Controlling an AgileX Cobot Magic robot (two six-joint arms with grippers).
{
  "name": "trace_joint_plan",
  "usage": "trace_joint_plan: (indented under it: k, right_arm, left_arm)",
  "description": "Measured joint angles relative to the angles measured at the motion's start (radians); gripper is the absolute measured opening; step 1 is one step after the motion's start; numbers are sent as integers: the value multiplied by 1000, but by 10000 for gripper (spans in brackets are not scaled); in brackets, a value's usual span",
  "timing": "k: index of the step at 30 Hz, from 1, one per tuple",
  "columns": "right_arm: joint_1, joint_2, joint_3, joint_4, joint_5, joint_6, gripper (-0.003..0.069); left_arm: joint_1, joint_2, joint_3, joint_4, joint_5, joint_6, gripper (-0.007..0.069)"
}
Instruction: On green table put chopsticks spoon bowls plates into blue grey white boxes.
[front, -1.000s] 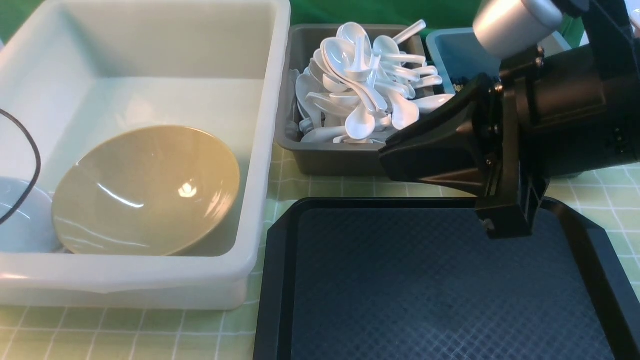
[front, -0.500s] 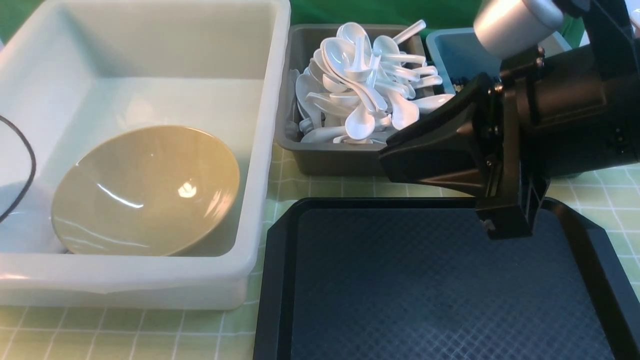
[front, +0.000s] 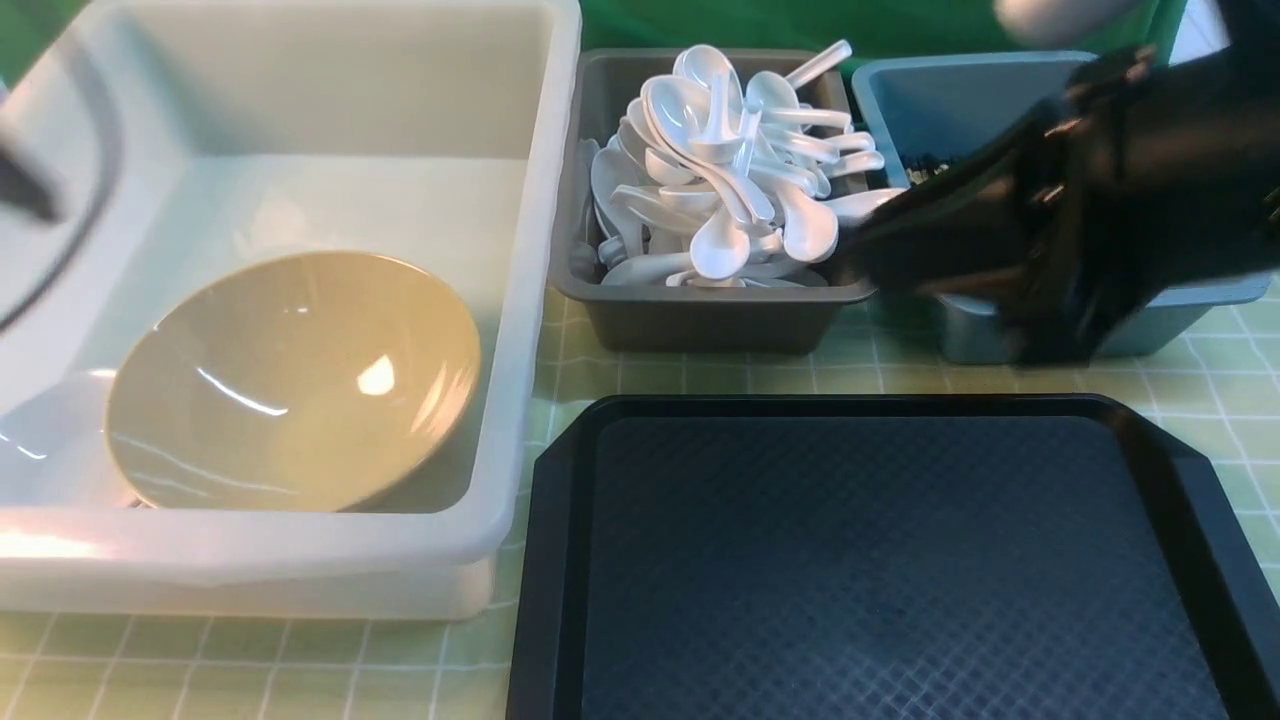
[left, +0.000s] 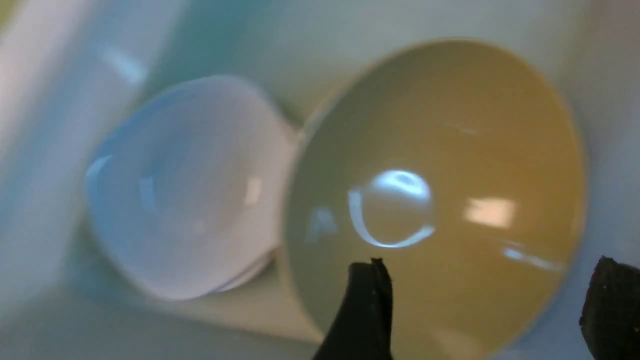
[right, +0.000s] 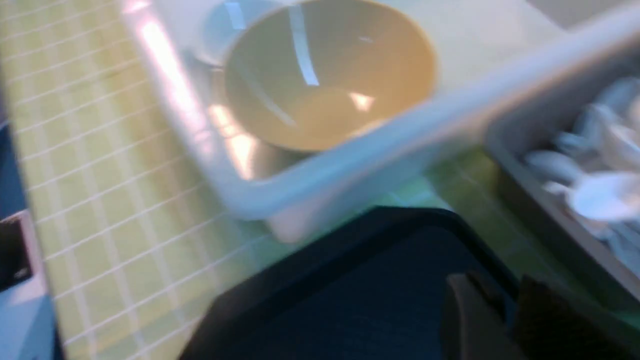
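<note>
Pale green bench (front: 300, 660) with thin white lines in squares lies under everything. On it, at the left, sits a very big see-through white plastic tub (front: 520, 300). Inside the tub rests a big round shiny olive-tan bowl (front: 292, 380), wide and shallow and tipped a little. A small shiny white dish (left: 185, 185) with rounded corners lies just beside the bowl, touching its rim, in the tub's near left corner.

Behind the middle of the bench stands a dark grey plastic box (front: 700, 315). It is heaped full of shiny white soup spoons (front: 720, 170) with deep oval scoops. Next to it, on the right, stands a blue-grey plastic box (front: 930, 100). Something small and dark lies inside it, but it is too hidden to name. A black plastic tray (front: 870, 560) with a bumpy criss-cross floor sits at the front.

Above the bowl, in the left wrist view, hangs the left tool (left: 485, 310). Its two black fingers are spread wide apart with nothing between them.

The right arm shows as a black blur reaching across the front of the blue-grey box. In the right wrist view the right tool (right: 505, 320) is above the black tray's corner. Its fingers are close together with a thin gap, and I cannot tell if they pinch anything.
</note>
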Motion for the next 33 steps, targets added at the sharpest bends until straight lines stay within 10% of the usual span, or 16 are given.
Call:
trace_joint_plan:
  k: [6, 13, 33]
  right_arm:
    - [-235, -119, 21, -72, 28, 86, 155]
    - [-326, -294, 148, -87, -51, 103, 162]
    - [-326, -1196, 876, -75, -367, 25, 183]
  left_arm:
    - [-322, -197, 43, 60, 13, 39, 293]
    - [-389, -449, 259, 198, -134, -69, 20]
    - [-430, -1210, 733, 90, -206, -164, -1]
